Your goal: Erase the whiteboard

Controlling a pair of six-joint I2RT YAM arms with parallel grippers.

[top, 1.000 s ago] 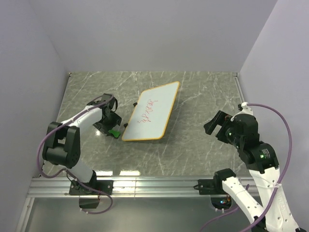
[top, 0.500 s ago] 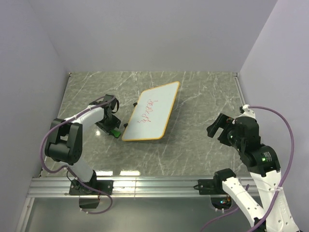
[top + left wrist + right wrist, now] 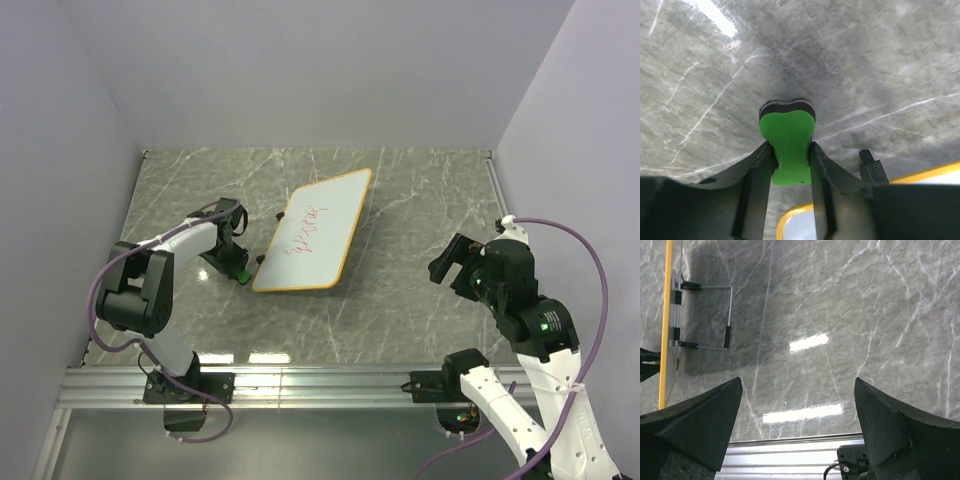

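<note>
Whiteboard (image 3: 322, 228): propped at a tilt on a wire stand, near centre, long axis running 1 to 7 o'clock. The red scribble (image 3: 303, 234) is not yet wiped.
Eraser (image 3: 788, 131): green, dark layer underneath, on the table just off the board's 8 o'clock corner. It likely has to be picked up first.
Left gripper (image 3: 234, 262): fingers pinch the eraser's narrow waist from both sides, a hold suited to wiping.
Right gripper (image 3: 797, 385): jaws wide, nothing held, at the board's 4 o'clock, well apart. It is probably placed clear of the wiping path.

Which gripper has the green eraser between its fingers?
The left gripper: its fingers pinch the green eraser beside the whiteboard. The right gripper stands wide open, empty.
</note>
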